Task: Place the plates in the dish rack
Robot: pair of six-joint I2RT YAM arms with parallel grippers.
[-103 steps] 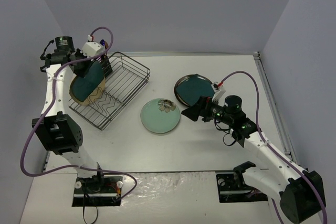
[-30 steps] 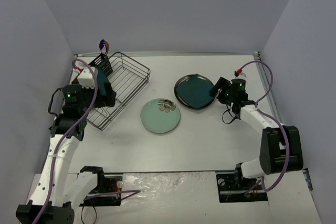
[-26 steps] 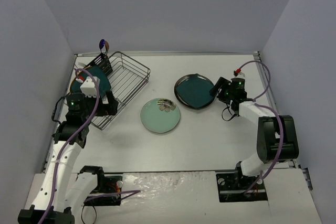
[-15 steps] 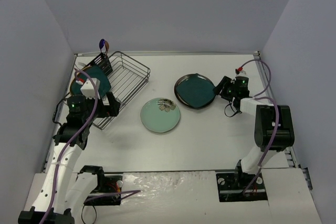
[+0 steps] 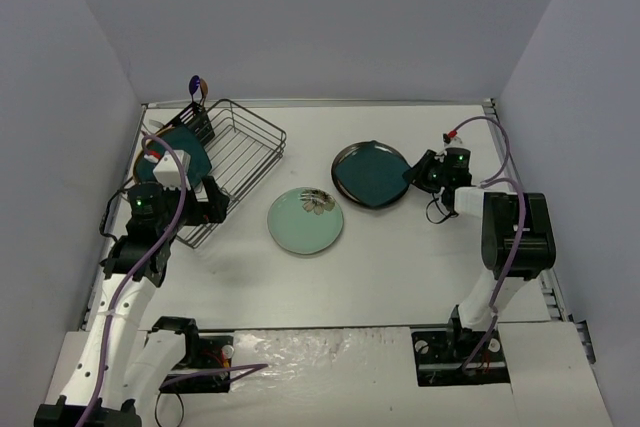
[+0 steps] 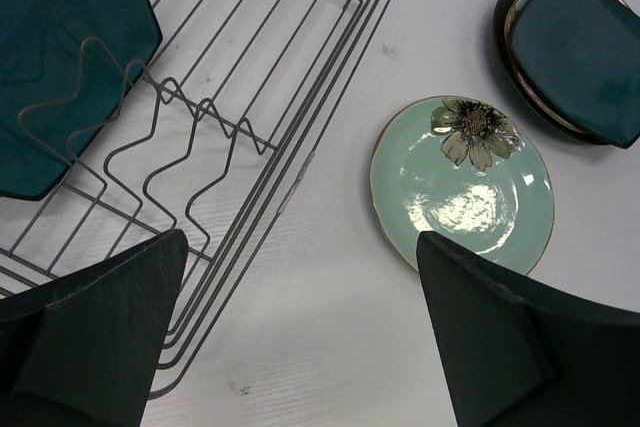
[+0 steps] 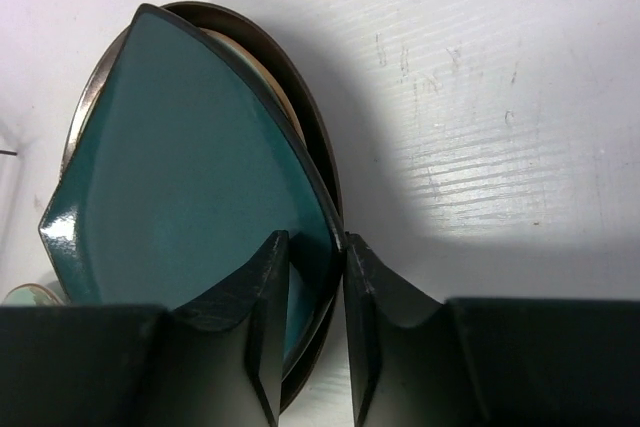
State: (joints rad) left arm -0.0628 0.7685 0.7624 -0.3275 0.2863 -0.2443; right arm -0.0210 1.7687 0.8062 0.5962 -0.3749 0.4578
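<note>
The grey wire dish rack (image 5: 240,147) stands at the left, and a teal plate (image 5: 185,155) leans in its dividers (image 6: 60,37). A pale green flower plate (image 5: 306,220) lies flat mid-table (image 6: 460,187). A rounded-square teal plate (image 5: 370,175) tops a stack on a round dark-rimmed plate (image 7: 300,87). My right gripper (image 5: 422,173) pinches the teal plate's (image 7: 180,157) right edge, one finger on its face and one outside the rim (image 7: 317,247). My left gripper (image 5: 208,205) is open and empty above the table at the rack's (image 6: 250,97) near-right corner (image 6: 302,247).
A black slotted cutlery basket (image 5: 198,119) sits at the rack's far-left corner with a utensil (image 5: 198,84) sticking up. A beige layer (image 7: 265,72) shows between the stacked plates. Grey walls close in the white table on three sides.
</note>
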